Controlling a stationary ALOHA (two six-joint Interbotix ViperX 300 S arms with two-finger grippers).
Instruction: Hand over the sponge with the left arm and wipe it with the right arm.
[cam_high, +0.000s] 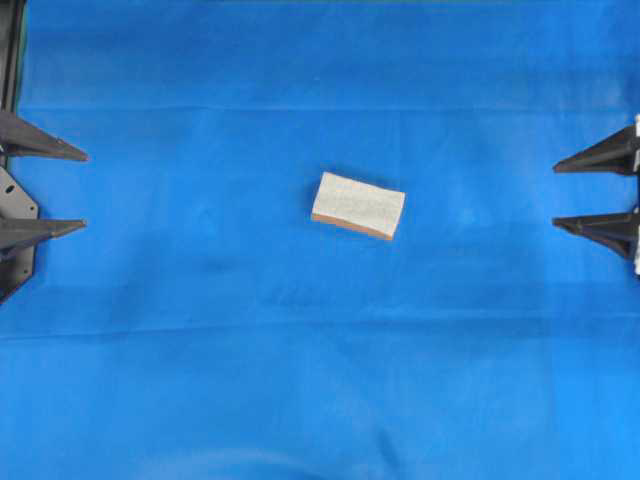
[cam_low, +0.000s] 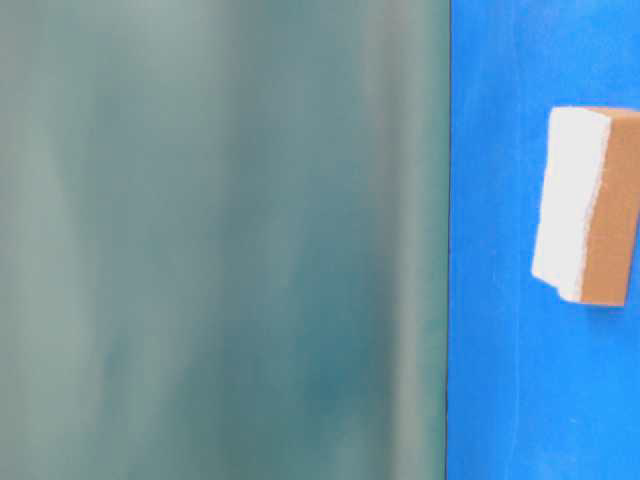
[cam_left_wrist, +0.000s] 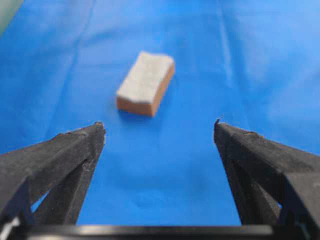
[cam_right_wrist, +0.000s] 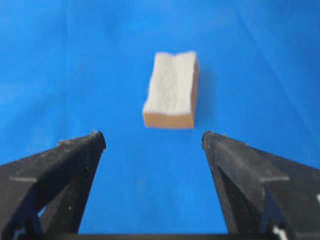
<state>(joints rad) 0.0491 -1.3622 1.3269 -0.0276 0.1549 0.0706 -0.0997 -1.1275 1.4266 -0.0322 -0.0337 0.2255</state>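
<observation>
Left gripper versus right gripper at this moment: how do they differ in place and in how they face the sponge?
The left gripper sits at the overhead view's left edge, the right gripper at its right edge. The left points rightward at the sponge, the right leftward. Both are open, empty, and apart from the sponge, which lies on the blue cloth between them.

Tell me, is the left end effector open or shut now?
Open. In the left wrist view the left end effector shows two fingers far apart with only blue cloth between; the sponge lies ahead, untouched.
</observation>
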